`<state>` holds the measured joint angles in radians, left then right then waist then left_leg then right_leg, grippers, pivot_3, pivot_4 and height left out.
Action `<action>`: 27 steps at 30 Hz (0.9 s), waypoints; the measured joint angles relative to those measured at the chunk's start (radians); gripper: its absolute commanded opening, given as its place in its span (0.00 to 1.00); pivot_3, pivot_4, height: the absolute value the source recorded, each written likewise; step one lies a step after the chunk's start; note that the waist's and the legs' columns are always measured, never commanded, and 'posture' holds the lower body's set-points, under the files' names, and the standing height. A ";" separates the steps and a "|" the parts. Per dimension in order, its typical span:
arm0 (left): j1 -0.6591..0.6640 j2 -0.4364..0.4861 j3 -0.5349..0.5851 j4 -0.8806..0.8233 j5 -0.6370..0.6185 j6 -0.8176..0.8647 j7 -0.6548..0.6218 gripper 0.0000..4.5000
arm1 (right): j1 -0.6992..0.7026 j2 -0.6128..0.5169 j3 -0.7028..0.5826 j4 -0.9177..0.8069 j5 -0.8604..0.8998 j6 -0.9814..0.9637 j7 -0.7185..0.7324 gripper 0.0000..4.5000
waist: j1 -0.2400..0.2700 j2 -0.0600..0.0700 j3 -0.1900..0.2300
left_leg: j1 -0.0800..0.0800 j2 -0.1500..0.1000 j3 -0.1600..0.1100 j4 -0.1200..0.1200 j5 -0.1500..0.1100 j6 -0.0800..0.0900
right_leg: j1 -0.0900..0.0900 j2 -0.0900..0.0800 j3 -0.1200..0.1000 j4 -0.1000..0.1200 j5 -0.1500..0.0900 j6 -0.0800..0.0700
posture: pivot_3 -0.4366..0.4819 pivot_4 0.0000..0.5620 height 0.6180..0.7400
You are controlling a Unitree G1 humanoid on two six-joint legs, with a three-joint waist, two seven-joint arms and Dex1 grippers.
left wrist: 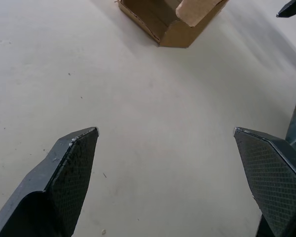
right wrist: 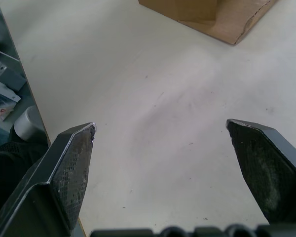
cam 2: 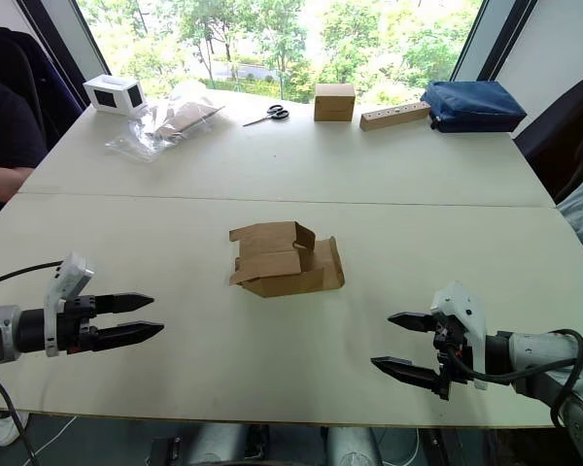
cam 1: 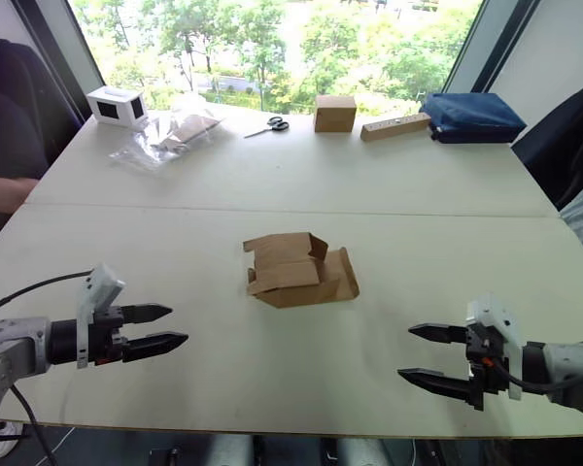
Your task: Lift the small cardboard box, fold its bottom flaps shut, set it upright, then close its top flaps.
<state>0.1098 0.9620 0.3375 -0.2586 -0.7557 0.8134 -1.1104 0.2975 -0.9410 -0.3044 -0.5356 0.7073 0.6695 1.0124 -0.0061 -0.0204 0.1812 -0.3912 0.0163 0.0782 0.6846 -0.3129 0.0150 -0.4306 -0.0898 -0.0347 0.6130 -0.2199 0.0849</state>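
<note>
— Where is the small cardboard box (cam 1: 299, 271) now?

— It lies in the middle of the table (cam 1: 272, 175), collapsed and low, its flaps loose and pointing in several directions; no gripper touches it; nothing of the task seems done yet.

— Which way does it lie from the grippers?

— It is between them and farther from the robot; the left gripper (cam 1: 154, 328) hovers near the front edge on the left, the right gripper (cam 1: 428, 355) near the front edge on the right; both point inward, toward each other. The box's long axis runs roughly left to right (slightly slanted), so each arm faces one end of it. Both are well apart from it; I cannot say which is nearer.

— And the fingers?

— On both grippers they stand apart and hold nothing; the wrist views show a wide gap and bare table between them.

— What is the material?

— Plain brown corrugated cardboard, thin, with soft creases; I judge it will bend and slide easily on the smooth pale tabletop. The finger pads (left wrist: 71, 168) are black with a fine crosshatched texture.

— Anything else?

— Far behind: scissors (cam 1: 268, 125), a neat tan cube (cam 1: 334, 113), a long tan block (cam 1: 395, 126), a blue bag (cam 1: 471, 116).
</note>
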 measured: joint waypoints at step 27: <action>-0.025 -0.001 -0.009 0.001 0.013 0.002 0.023 1.00 | -0.050 0.000 0.022 -0.027 0.002 0.044 -0.045 1.00 | 0.001 0.000 0.000 | 0.000 0.000 0.000 0.000 0.000 0.000 | 0.000 0.000 0.000 0.000 0.000 0.000 | 0.48 0.27 1.00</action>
<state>0.0843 0.9607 0.3288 -0.2579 -0.7428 0.8158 -1.0878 0.2473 -0.9409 -0.2821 -0.5626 0.7093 0.7134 0.9674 -0.0051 -0.0205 0.1811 -0.3912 0.0162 0.0782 0.6847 -0.3129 0.0149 -0.4305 -0.0897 -0.0348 0.6132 -0.2198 0.0850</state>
